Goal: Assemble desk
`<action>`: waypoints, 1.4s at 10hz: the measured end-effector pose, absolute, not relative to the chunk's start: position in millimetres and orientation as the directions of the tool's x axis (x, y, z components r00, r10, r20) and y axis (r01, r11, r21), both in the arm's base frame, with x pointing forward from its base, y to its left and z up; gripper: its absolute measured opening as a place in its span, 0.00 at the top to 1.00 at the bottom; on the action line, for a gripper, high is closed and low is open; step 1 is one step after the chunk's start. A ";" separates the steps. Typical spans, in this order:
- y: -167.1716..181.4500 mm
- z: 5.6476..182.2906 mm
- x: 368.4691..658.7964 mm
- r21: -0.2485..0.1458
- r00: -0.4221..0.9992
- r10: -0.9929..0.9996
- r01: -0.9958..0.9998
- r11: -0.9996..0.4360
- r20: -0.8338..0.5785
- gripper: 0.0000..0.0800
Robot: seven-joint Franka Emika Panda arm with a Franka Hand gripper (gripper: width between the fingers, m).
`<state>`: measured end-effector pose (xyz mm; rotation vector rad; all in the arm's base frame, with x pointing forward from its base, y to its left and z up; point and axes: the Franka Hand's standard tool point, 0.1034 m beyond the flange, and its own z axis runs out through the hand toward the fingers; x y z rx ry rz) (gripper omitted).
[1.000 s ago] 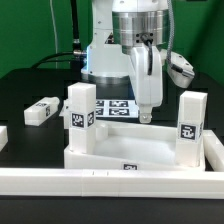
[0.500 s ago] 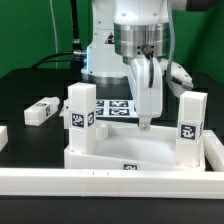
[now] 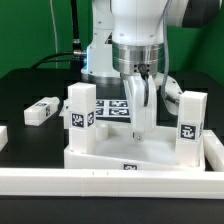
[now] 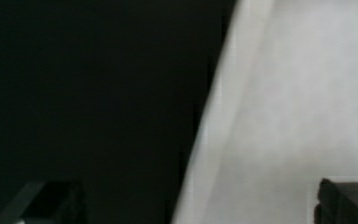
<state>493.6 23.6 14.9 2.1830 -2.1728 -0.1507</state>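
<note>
Spread, empty fingers (image 3: 139, 126) have sunk lower, their tips now close over the desk top (image 3: 150, 151) at its back rim, probably lining up to grip and shift it.

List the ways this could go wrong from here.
1. The open gripper hangs low over the rear of the desk top. Going lower could jam a fingertip on the rim or shove the top.
2. The upright leg on the exterior view's right stands close to the wrist. A sideways move might knock it loose.
</note>
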 end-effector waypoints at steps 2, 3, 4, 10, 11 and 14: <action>22.8 11.0 493.4 0.117 0.014 -1.000 -0.993 -0.017 -0.027 0.19; 20.8 11.5 494.0 0.115 0.033 -0.999 -0.993 -0.036 -0.028 0.19; 18.9 11.3 493.9 0.116 0.040 -0.999 -0.992 -0.043 -0.027 0.33; 13.1 11.3 496.3 0.105 0.062 -0.998 -0.992 -0.064 -0.022 0.89; 12.9 11.4 496.4 0.105 0.062 -0.998 -0.992 -0.064 -0.022 0.89; 11.9 11.6 496.7 0.104 0.061 -0.998 -0.993 -0.063 -0.021 0.90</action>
